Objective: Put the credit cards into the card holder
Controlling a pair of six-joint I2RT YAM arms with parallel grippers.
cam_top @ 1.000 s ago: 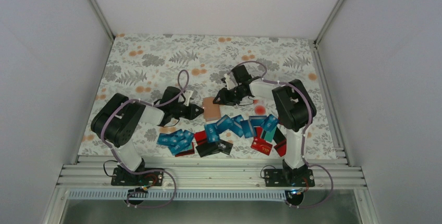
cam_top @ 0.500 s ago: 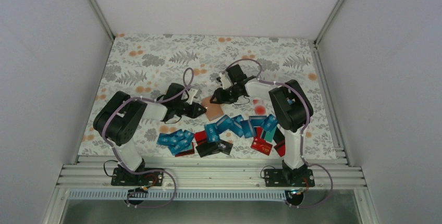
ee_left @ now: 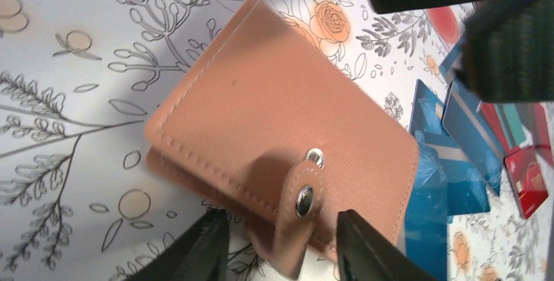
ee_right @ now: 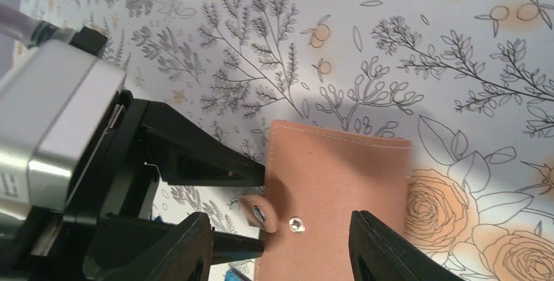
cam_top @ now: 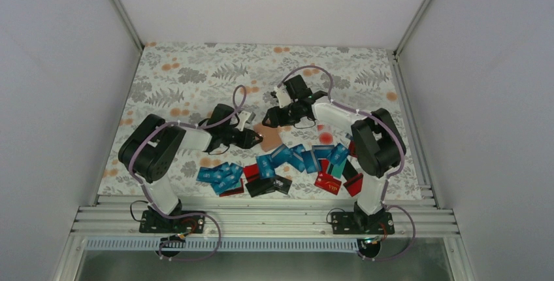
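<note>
The tan-pink card holder [cam_top: 270,136] lies flat on the floral cloth, its snap strap [ee_left: 302,210] undone and standing up. My left gripper [cam_top: 256,140] is open at the holder's left edge, and in the left wrist view [ee_left: 282,249] its fingers straddle the strap and the near edge of the holder [ee_left: 281,124]. My right gripper [cam_top: 268,119] is open just above the holder's far side, and in the right wrist view [ee_right: 281,248] it frames the holder [ee_right: 343,183]. The credit cards [cam_top: 287,163], blue, teal, red and black, lie in a loose pile in front of the holder.
The left gripper's black fingers [ee_right: 196,163] show close to the right gripper's jaws in the right wrist view. Blue cards [ee_left: 457,137] and a red card [ee_left: 530,178] lie right beside the holder. Grey walls enclose the table, with a metal rail [cam_top: 261,219] at the near edge.
My left gripper has stayed close to the holder's edge. My right gripper has risen over the holder's far side. The holder has turned slightly.
</note>
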